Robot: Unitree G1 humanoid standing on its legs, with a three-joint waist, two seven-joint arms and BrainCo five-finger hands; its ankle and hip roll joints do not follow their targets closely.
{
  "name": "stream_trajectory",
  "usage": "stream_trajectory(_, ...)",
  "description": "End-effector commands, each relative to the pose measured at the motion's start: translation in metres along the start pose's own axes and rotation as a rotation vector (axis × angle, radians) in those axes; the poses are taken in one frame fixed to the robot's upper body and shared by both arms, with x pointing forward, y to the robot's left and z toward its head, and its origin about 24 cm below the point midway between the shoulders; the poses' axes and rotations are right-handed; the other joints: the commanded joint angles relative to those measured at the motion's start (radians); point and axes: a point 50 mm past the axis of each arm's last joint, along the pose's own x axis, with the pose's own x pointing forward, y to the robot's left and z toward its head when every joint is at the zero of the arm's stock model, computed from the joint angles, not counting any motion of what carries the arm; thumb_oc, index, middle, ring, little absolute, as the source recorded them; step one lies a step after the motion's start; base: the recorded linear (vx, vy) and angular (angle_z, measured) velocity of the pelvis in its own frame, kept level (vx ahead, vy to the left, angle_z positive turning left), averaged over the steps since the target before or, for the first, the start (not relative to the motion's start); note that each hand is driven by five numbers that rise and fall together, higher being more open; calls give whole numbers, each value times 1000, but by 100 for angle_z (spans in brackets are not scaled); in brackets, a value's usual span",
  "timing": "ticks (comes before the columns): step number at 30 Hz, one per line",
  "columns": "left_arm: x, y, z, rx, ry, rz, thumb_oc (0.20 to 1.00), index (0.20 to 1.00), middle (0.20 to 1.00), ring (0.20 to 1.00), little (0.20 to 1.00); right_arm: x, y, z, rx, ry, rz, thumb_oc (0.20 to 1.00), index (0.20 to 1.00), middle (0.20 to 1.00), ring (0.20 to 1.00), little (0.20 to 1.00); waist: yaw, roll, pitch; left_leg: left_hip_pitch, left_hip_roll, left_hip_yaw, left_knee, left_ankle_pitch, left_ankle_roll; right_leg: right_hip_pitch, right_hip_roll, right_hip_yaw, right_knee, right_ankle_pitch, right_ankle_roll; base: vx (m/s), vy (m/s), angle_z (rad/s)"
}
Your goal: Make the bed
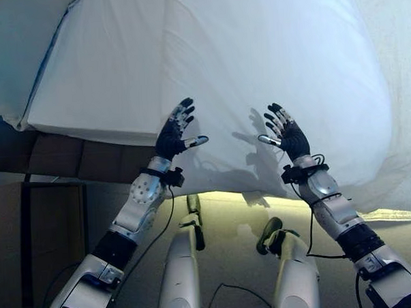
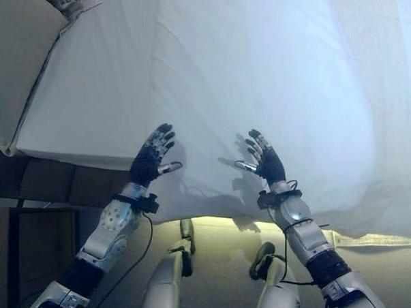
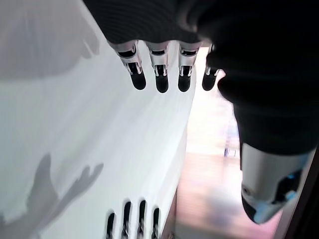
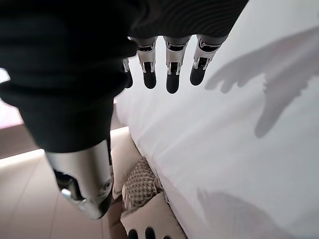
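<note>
Light: cool and bright on the white sheet; a warm yellow glow under its hanging edge.
Shadows: both hands, left hand and right hand, cast crisp finger shadows on the sheet beside them.
Glare: pink washout past the left hand's fingertips.

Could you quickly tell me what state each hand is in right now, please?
Left hand: open, fingers straight and spread above the white sheet, holding nothing.
Right hand: open, fingers straight and spread above the same sheet, holding nothing.

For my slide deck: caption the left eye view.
Both open hands, left hand and right hand, raised over the white sheet at the bed's edge.
</note>
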Motion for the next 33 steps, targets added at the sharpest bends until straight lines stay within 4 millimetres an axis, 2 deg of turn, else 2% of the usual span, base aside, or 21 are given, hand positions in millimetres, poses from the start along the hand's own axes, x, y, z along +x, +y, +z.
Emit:
stream_trajectory(1, 21, -20, 13, -207, -76, -37, 1000, 1000, 1000, 1000, 1000, 7, 6, 15, 162, -88, 15, 1000, 1000, 1000, 1000, 1000, -17, -1, -19, -30, 51, -12, 115, -135, -48, -44, -60, 39, -199, 208, 69, 0, 0, 0)
stream_trajectory(3, 25, -29, -4, -403, -8, 1, 1000, 1000, 1000, 1000, 1000, 11, 12, 4, 261, -48, 10, 1000, 1000, 1000, 1000, 1000, -22, -4, -19, -38, 55, -11, 117, -135, -48, -57, -57, 45, -198, 207, 66, 0, 0, 0)
stream_trajectory(5, 26, -32, -17, -510, 44, 48, 1000, 1000, 1000, 1000, 1000, 11, 13, -5, 337, -20, -23, 1000, 1000, 1000, 1000, 1000, -27, -8, -19, -53, 56, -10, 127, -137, -49, -73, -55, 51, -192, 204, 64, -5, -12, -5)
stream_trajectory(7, 23, -27, -33, -579, 104, 129, 1000, 1000, 1000, 1000, 1000, 11, 5, -15, 414, -4, -125, 1000, 1000, 1000, 1000, 1000, -31, -12, -19, -66, 60, -7, 135, -142, -49, -88, -52, 57, -186, 200, 63, -9, -5, -4)
stream_trajectory(11, -3, 6, -73, -604, 250, 388, 1000, 1000, 1000, 1000, 1000, 4, -24, -31, 460, 23, -377, 1000, 1000, 1000, 1000, 1000, -39, -13, -19, -95, 62, -5, 152, -149, -50, -118, -48, 67, -175, 197, 60, 11, -7, -7)
stream_trajectory(13, -10, 14, -80, -605, 276, 439, 1000, 1000, 1000, 1000, 1000, 0, -29, -36, 464, 34, -422, 1000, 1000, 1000, 1000, 1000, -40, -14, -19, -99, 62, -3, 154, -151, -51, -124, -48, 68, -171, 195, 59, 7, -1, -2)
stream_trajectory(14, -32, 38, -96, -574, 347, 563, 1000, 1000, 1000, 1000, 1000, -7, -44, -42, 429, 66, -500, 1000, 1000, 1000, 1000, 1000, -39, -18, -19, -108, 63, -3, 160, -154, -51, -135, -45, 76, -166, 195, 57, 0, 0, 0)
stream_trajectory(15, -32, 39, -96, -574, 346, 563, 1000, 1000, 1000, 1000, 1000, -6, -43, -42, 428, 66, -498, 1000, 1000, 1000, 1000, 1000, -40, -18, -19, -109, 63, -2, 161, -155, -51, -137, -44, 77, -166, 194, 57, 0, 0, 0)
stream_trajectory(17, -56, 66, -105, -530, 392, 701, 1000, 1000, 1000, 1000, 1000, -15, -57, -49, 385, 110, -555, 1000, 1000, 1000, 1000, 1000, -38, -25, -19, -131, 66, -3, 185, -162, -51, -157, -44, 84, -152, 190, 53, 0, 0, 0)
stream_trajectory(19, -72, 79, -111, -503, 429, 755, 1000, 1000, 1000, 1000, 1000, -23, -68, -55, 375, 135, -603, 1000, 1000, 1000, 1000, 1000, -37, -28, -19, -144, 67, -3, 197, -167, -52, -165, -43, 84, -141, 184, 53, 0, 0, 0)
stream_trajectory(21, -93, 94, -115, -471, 463, 834, 1000, 1000, 1000, 1000, 1000, -34, -81, -59, 363, 148, -666, 1000, 1000, 1000, 1000, 1000, -36, -29, -19, -157, 65, -4, 209, -172, -51, -176, -44, 84, -130, 180, 52, 12, 0, 2)
stream_trajectory(22, -113, 107, -120, -439, 507, 907, 1000, 1000, 1000, 1000, 1000, -42, -91, -63, 356, 164, -714, 1000, 1000, 1000, 1000, 1000, -34, -31, -19, -168, 64, -4, 223, -177, -50, -184, -43, 87, -119, 175, 51, 0, 0, 0)
stream_trajectory(25, -121, 114, -120, -407, 527, 933, 1000, 1000, 1000, 1000, 1000, -47, -99, -65, 349, 172, -749, 1000, 1000, 1000, 1000, 1000, -33, -32, -19, -173, 65, -3, 229, -182, -50, -188, -44, 87, -115, 172, 51, 0, 0, 0)
stream_trajectory(27, -146, 130, -120, -382, 557, 1021, 1000, 1000, 1000, 1000, 1000, -61, -111, -70, 351, 184, -812, 1000, 1000, 1000, 1000, 1000, -30, -33, -19, -186, 64, -4, 238, -187, -49, -200, -44, 89, -105, 168, 52, 23, 13, 3)
stream_trajectory(29, -153, 136, -119, -378, 554, 1055, 1000, 1000, 1000, 1000, 1000, -65, -115, -71, 350, 191, -830, 1000, 1000, 1000, 1000, 1000, -30, -34, -19, -192, 65, -5, 244, -189, -49, -205, -45, 91, -101, 166, 51, 7, 6, 2)
stream_trajectory(30, -167, 147, -114, -354, 555, 1105, 1000, 1000, 1000, 1000, 1000, -75, -126, -72, 326, 206, -875, 1000, 1000, 1000, 1000, 1000, -29, -36, -19, -200, 65, -5, 247, -191, -49, -211, -45, 92, -98, 164, 51, 0, 0, 0)
stream_trajectory(32, -169, 151, -113, -347, 550, 1113, 1000, 1000, 1000, 1000, 1000, -77, -131, -71, 321, 208, -892, 1000, 1000, 1000, 1000, 1000, -28, -36, -19, -203, 64, -5, 247, -191, -49, -215, -46, 92, -97, 163, 51, 0, 0, 0)
stream_trajectory(33, -179, 157, -110, -336, 545, 1153, 1000, 1000, 1000, 1000, 1000, -82, -139, -69, 310, 202, -919, 1000, 1000, 1000, 1000, 1000, -26, -35, -19, -209, 63, -4, 249, -192, -49, -219, -46, 93, -92, 160, 51, 3, 13, 4)
